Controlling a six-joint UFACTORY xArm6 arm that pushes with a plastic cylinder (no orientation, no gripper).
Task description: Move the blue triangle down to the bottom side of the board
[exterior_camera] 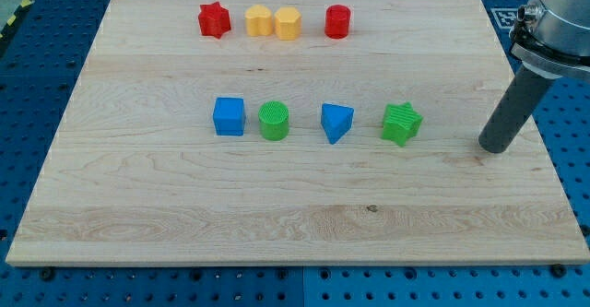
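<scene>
The blue triangle point(336, 122) sits mid-counter point(277, 206), untouched. There is no pincer: the rod's tip point(494, 147) rests well to the triangle's right, beyond the green star point(402, 123). Approach step; next it likely must get above the triangle.

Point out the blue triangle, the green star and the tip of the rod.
blue triangle point(336, 122), camera view, middle of its top face.
green star point(402, 123), camera view, centre of its top.
my tip point(494, 147), camera view, very end of the rod.
</scene>
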